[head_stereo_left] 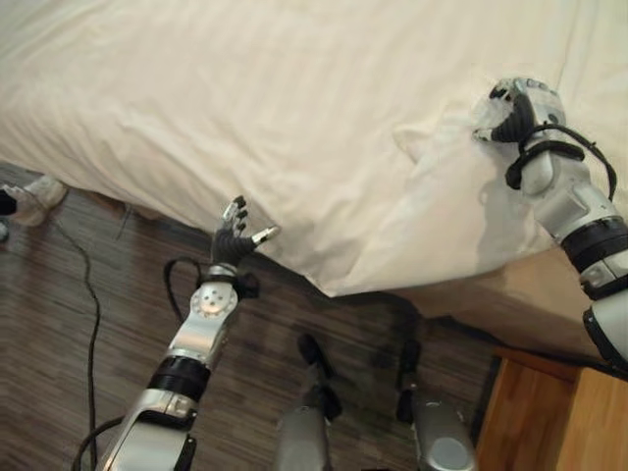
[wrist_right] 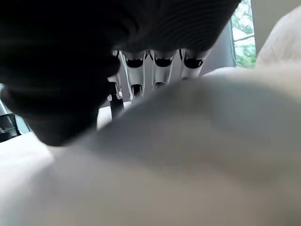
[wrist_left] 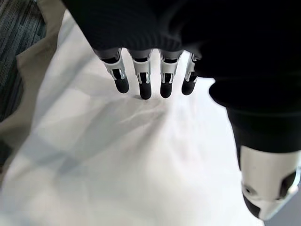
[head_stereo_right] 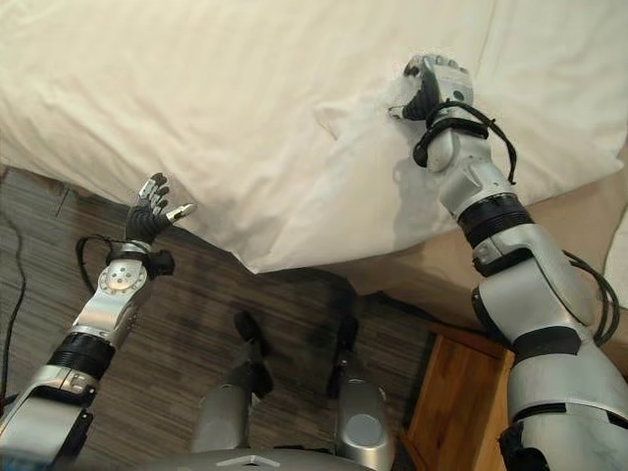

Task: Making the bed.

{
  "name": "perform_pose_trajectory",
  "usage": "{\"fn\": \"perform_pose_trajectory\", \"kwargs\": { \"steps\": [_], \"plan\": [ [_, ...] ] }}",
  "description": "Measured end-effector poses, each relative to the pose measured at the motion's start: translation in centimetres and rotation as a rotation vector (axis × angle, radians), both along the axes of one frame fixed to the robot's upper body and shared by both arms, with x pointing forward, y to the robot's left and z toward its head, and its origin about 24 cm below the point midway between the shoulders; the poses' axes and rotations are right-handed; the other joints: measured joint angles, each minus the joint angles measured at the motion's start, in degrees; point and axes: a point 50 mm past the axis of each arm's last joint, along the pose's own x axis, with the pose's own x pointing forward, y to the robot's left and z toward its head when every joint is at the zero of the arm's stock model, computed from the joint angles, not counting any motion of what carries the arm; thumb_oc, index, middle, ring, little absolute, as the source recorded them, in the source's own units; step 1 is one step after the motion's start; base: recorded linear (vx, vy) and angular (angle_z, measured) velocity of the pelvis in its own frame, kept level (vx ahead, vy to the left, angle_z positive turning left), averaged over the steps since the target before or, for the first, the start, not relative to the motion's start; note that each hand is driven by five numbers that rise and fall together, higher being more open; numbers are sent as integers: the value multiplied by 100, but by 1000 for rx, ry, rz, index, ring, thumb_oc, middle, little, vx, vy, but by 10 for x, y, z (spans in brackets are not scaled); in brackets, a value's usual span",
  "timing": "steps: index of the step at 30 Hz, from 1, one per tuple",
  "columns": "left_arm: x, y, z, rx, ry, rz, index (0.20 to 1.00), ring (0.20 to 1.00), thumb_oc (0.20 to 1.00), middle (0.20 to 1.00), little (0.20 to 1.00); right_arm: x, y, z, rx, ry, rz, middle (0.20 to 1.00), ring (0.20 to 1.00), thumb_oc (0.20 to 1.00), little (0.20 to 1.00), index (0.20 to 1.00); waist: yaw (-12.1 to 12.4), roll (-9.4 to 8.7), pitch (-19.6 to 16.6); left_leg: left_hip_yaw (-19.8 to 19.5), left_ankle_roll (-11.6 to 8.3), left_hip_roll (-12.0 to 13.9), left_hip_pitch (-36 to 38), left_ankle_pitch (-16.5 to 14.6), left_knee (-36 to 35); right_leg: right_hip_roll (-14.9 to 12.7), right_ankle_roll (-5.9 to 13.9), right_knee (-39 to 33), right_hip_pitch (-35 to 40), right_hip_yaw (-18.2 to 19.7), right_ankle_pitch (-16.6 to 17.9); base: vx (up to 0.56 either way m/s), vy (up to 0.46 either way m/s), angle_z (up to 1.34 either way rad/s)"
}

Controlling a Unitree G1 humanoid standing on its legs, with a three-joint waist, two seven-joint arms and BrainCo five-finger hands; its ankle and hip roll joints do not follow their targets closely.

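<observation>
White duvet (head_stereo_left: 294,118) covers bed, its corner hanging over bed's near edge above dark wood-grain floor (head_stereo_left: 88,334). Right robot hand (head_stereo_left: 515,108) on top of duvet near bed's near corner, fingers partly open beside bunched fold, closing, not yet gripping it. Left robot hand (head_stereo_left: 234,235) just off bed's near edge, fingers straight and spread, holding nothing, close to duvet's hanging edge. Wooden nightstand (head_stereo_left: 549,412) beside bed corner.

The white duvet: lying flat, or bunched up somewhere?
Bunched: the duvet puckers into a raised fold beside the right hand.
</observation>
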Motion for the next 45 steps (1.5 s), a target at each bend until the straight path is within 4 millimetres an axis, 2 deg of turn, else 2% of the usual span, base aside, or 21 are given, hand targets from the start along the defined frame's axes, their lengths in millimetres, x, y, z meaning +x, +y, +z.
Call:
{"fn": "perform_pose_trajectory", "kwargs": {
  "steps": [1, 5, 7, 9, 11, 13, 14, 15, 16, 18, 19, 21, 24, 30, 31, 32, 34, 37, 39, 42, 45],
  "plan": [
    [0, 1, 0, -4, -2, 6, 1000, 1000, 1000, 1000, 1000, 1, 3, -1, 3, 2, 8, 200, 200, 200, 200, 200, -24, 14, -4, -107, -169, 13, 5, -2, 1, 20, -2, -51, -43, 85, 71, -178, 27, -56],
    [9, 2, 10, -46, -30, 55, 1000, 1000, 1000, 1000, 1000, 3, 19, -1, 30, -17, 45, 200, 200, 200, 200, 200, 98, -28, 18, -1111, -323, -13, 31, -114, 32, 25, -19, 179, -455, 683, 205, -119, 29, -68],
    [14, 8, 14, -93, -37, 99, 1000, 1000, 1000, 1000, 1000, 4, 21, -4, 48, 0, 49, 200, 200, 200, 200, 200, 104, -23, 15, -1374, -746, 32, 146, -437, 33, 86, 57, 78, -510, 946, 375, -171, 128, -59],
    [19, 2, 21, -114, -62, 86, 1000, 1000, 1000, 1000, 1000, 3, 12, -1, 45, -9, 26, 200, 200, 200, 200, 200, 34, -27, 15, -1371, -955, 7, 158, -617, 7, 27, 142, -25, -503, 974, 523, -154, 297, -15],
    [22, -8, 23, -128, -66, 61, 1000, 1000, 1000, 1000, 1000, -1, 3, -5, 76, -13, 11, 200, 200, 200, 200, 200, -35, -59, 24, -1239, -908, -107, 230, -916, 4, -51, 252, -102, -383, 966, 605, -97, 303, 13],
    [19, -13, 17, -138, -53, 43, 1000, 1000, 1000, 1000, 1000, -12, -3, -17, 143, -29, 33, 200, 200, 200, 200, 200, -40, -199, 19, -1139, -792, -356, 434, -1018, 2, -278, 365, -145, -228, 1092, 625, -59, 225, -7],
    [13, -11, 10, -140, -38, 43, 1000, 1000, 1000, 1000, 1000, -19, -7, -34, 169, -6, 39, 200, 200, 200, 200, 200, -85, -293, -11, -1035, -749, -517, 651, -1123, -1, -436, 495, -260, -35, 1215, 669, -60, 211, -22],
    [8, -10, 7, -149, -38, 42, 1000, 1000, 1000, 1000, 1000, -26, -10, -44, 203, 3, 49, 200, 200, 200, 200, 200, -122, -343, -17, -976, -710, -594, 778, -1165, -1, -504, 515, -332, 109, 1246, 684, -75, 201, -21],
    [-4, -5, -2, -163, -28, 48, 1000, 1000, 1000, 1000, 1000, -41, -16, -69, 245, 36, 53, 200, 200, 200, 200, 200, -180, -425, -48, -942, -647, -665, 1015, -1231, -19, -591, 587, -414, 349, 1287, 702, -47, 117, -13],
    [-11, 0, -12, -164, 2, 66, 1000, 1000, 1000, 1000, 1000, -50, -24, -96, 242, 124, 19, 200, 200, 200, 200, 200, -252, -551, -196, -838, -634, -703, 1119, -1297, -33, -646, 601, -489, 441, 1353, 686, -71, 135, -18],
    [-16, 0, -14, -169, 6, 55, 1000, 1000, 1000, 1000, 1000, -62, -35, -117, 276, 174, -14, 200, 200, 200, 200, 200, -264, -648, -260, -819, -620, -757, 1185, -1303, -21, -659, 613, -484, 488, 1354, 693, -124, 71, -11],
    [-22, -1, -26, -172, 52, 49, 1000, 1000, 1000, 1000, 1000, -76, -47, -145, 291, 262, -70, 200, 200, 200, 200, 200, -349, -756, -290, -813, -597, -759, 1336, -1323, -21, -669, 709, -346, 567, 1375, 662, -156, 10, -5],
    [-23, -14, -40, -195, 117, 16, 1000, 1000, 1000, 1000, 1000, -92, -61, -180, 336, 371, -168, 200, 200, 200, 200, 200, -486, -849, -302, -762, -573, -760, 1519, -1329, -2, -654, 706, -119, 596, 1516, 609, -136, -70, -10],
    [-21, -29, -46, -214, 142, -36, 1000, 1000, 1000, 1000, 1000, -93, -71, -203, 305, 466, -239, 200, 200, 200, 200, 200, -451, -735, -366, -643, -629, -567, 1716, -1364, -28, -556, 674, -422, 834, 1543, 581, -100, -158, -12],
    [-21, -30, -47, -212, 147, -41, 1000, 1000, 1000, 1000, 1000, -96, -75, -209, 276, 507, -265, 564, 564, 564, 564, 564, -329, -673, -394, -639, -647, -543, 1694, -1376, -13, -515, 668, -622, 845, 1525, 635, -195, -281, -19],
    [-24, -28, -48, -215, 150, -34, 1000, 1000, 1000, 1000, 1000, -96, -76, -212, 269, 520, -280, 1000, 1000, 1000, 1000, 1000, -291, -656, -403, -581, -669, -545, 1680, -1391, -2, -506, 667, -707, 824, 1528, 635, -150, -241, -46],
    [-30, -24, -54, -234, 161, -14, 1000, 1000, 1000, 1000, 1000, -102, -81, -226, 285, 576, -355, 1000, 1000, 1000, 1000, 1000, -152, -623, -430, -255, -698, -485, 1572, -1424, -34, -489, 674, -781, 587, 1639, 637, -80, -218, -66],
    [-44, -21, -71, -263, 216, 13, 1000, 1000, 1000, 1000, 1000, -112, -89, -237, 328, 602, -430, 1000, 1000, 1000, 1000, 1000, -169, -645, -511, -186, -723, -473, 1504, -1442, -3, -429, 479, -779, 458, 1624, 924, -13, -194, -22],
    [-54, -24, -83, -287, 256, 8, 1000, 1000, 1000, 1000, 1000, -126, -93, -252, 337, 663, -478, 1000, 1000, 1000, 1000, 1000, -152, -537, -599, -182, -789, -329, 1573, -1448, -2, -245, 451, -755, 534, 1593, 923, 58, -195, -12],
    [-66, -23, -88, -299, 270, -8, 1000, 1000, 1000, 1000, 1000, -141, -97, -266, 294, 744, -497, 1000, 1000, 1000, 1000, 1000, -130, -544, -640, -187, -787, -240, 1835, -1447, 0, -146, 398, -754, 793, 1577, 828, 44, -142, -7],
    [-68, -20, -87, -322, 264, -11, 1000, 1000, 1000, 1000, 1000, -181, -123, -286, 222, 910, -651, 1000, 1000, 1000, 1000, 1000, -134, -589, -828, -174, -787, -216, 1967, -1450, -1, -119, 407, -754, 918, 1578, 764, 9, -75, -4]
  ]
}}
